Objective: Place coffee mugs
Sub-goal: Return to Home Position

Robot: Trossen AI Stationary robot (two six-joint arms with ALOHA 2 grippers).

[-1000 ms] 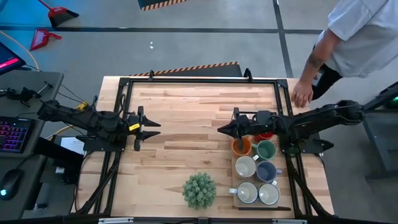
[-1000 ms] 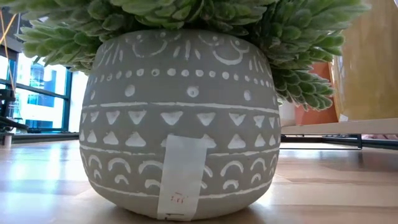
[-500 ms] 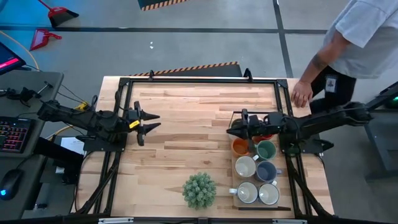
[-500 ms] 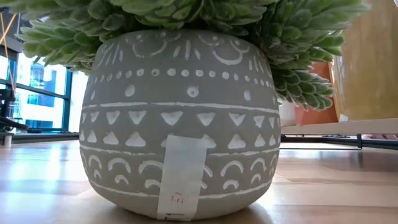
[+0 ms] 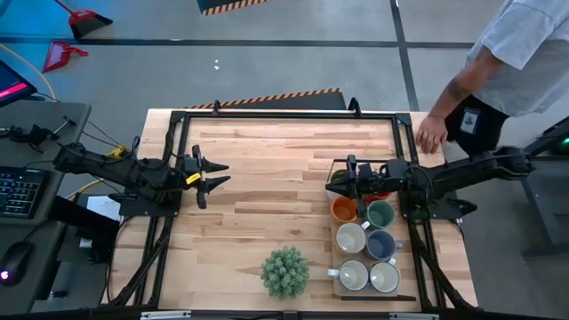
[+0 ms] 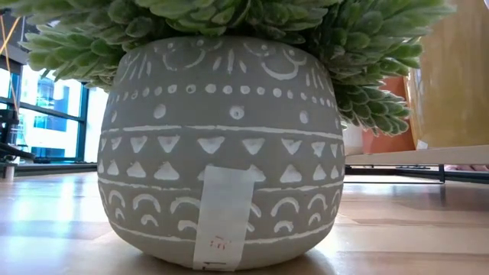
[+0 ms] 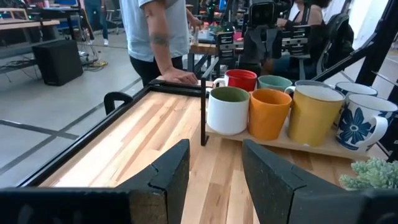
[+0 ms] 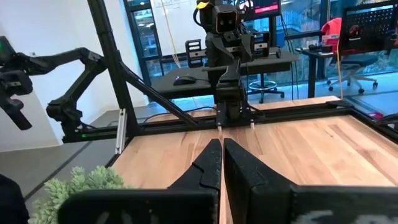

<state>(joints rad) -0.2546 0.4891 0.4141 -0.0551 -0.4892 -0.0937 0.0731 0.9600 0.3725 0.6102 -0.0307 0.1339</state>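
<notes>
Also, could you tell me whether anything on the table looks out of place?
The mugs stand upright in two rows on the shelf, nothing spilled. One oddity: a person's hand rests on the table's far right corner, close to the right arm.

From overhead we look straight down on the whole table; our low camera sits hard against the plant pot; the left wrist camera faces the mugs, the right one the left arm

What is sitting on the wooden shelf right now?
Eight mugs in two rows: olive-lined white, orange, yellow, blue-flowered; then red, green, blue-grey, white. From above, the right arm hides the olive-lined one and most of the red.
</notes>
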